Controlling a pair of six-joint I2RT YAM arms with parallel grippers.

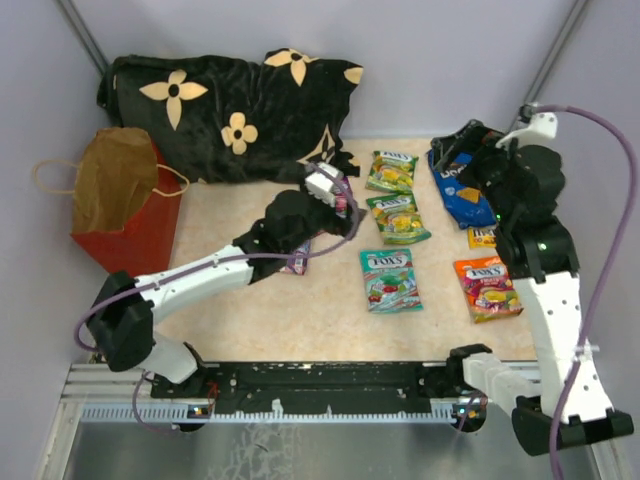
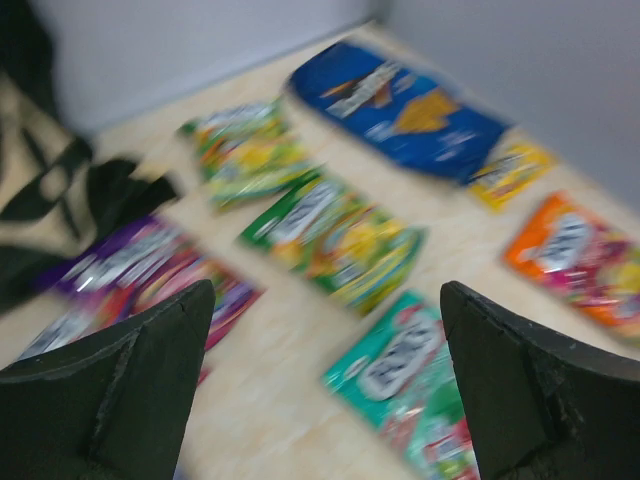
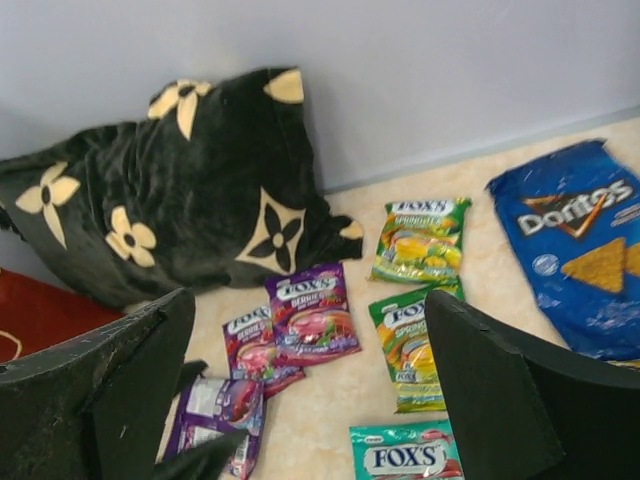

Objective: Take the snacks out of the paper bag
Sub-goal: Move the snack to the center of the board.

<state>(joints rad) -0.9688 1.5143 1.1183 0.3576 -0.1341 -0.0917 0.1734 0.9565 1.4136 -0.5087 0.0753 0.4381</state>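
Doritos on blue bag (image 3: 572, 262); FOX'S on teal pouch (image 3: 405, 458), purple pouch (image 3: 310, 318).

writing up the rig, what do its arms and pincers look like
The left arm and right arm have white links and black joints, each with a purple cable. The left pincer and right pincer each have two broad black wedge-shaped fingers.

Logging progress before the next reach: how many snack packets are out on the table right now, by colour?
Purple pouches: 3
Green pouches: 2
Teal pouch: 1
Orange pouch: 1
Blue Doritos bag: 1
Yellow packet: 1
Total: 9
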